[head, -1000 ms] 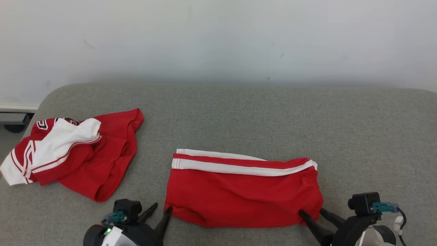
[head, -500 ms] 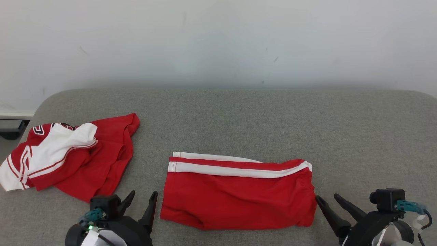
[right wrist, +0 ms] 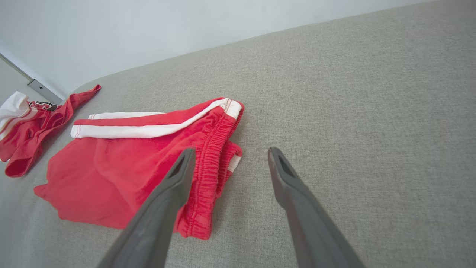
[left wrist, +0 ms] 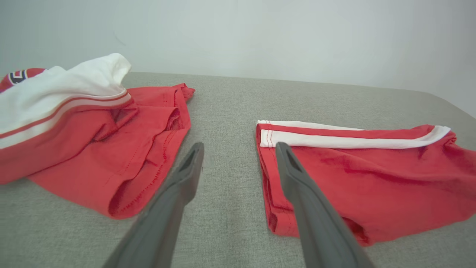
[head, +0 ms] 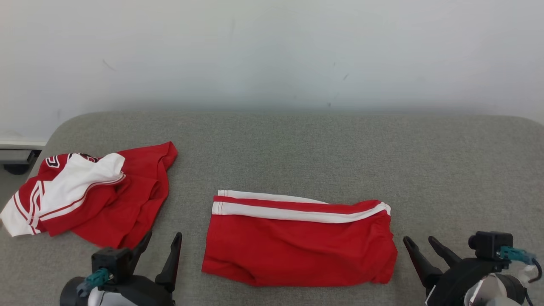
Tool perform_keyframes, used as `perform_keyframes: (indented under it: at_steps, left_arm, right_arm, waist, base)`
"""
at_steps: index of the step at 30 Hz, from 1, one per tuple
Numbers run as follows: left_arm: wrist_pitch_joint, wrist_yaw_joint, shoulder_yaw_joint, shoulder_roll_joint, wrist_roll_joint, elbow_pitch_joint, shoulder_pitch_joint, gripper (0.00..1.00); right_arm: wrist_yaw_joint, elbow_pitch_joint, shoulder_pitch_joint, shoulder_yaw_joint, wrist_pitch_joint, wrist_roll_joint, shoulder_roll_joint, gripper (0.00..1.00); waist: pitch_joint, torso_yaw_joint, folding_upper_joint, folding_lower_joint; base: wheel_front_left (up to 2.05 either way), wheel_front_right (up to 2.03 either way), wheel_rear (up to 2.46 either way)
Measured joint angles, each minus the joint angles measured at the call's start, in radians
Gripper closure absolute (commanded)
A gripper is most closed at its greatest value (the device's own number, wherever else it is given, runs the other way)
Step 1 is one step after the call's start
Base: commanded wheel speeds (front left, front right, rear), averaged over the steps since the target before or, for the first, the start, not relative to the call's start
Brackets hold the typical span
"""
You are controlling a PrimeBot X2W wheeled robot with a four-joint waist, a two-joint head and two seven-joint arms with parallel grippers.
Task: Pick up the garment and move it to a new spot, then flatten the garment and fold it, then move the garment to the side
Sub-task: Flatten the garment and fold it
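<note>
Soft matt red cloth shorts (head: 297, 248) lie on coarse grey woven upholstery (head: 297, 148)

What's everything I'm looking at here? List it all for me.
folded shorts: one, red with white stripes, middle of the cushion
crumpled garment: one, red and white, cushion's left end
cushion: one, grey, under both garments
wall: one, white, behind the cushion
left fingers: two, dark, open, between the two garments
right fingers: two, dark, open, right of the shorts, not touching them
</note>
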Motion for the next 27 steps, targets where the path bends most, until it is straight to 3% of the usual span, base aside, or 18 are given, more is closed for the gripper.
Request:
perform_keyframes:
  at_steps: [13, 19, 27]
  left_arm:
    - [-0.001, 0.0, 0.104, -0.034, 0.098, -0.06, 0.049, 0.0]
    - [-0.001, 0.0, 0.128, -0.056, 0.14, -0.081, 0.064, 0.0]
    - [-0.001, 0.0, 0.157, -0.079, 0.176, -0.103, 0.066, 0.0]
  right_arm:
    - [-0.035, 0.116, -0.146, 0.041, 0.196, 0.027, 0.033, 0.0]
    - [-0.067, 0.213, -0.209, 0.057, 0.308, 0.048, 0.073, 0.0]
    - [-0.078, 0.325, -0.249, 0.088, 0.421, 0.047, 0.106, 0.0]
  waist:
    - [0.005, 0.038, 0.0, 0.0]
    - [0.012, 0.064, 0.0, 0.0]
    - [0.021, 0.1, 0.0, 0.0]
  base:
    - [0.0, 0.0, 0.0]
    - [0.0, 0.0, 0.0]
    - [0.0, 0.0, 0.0]
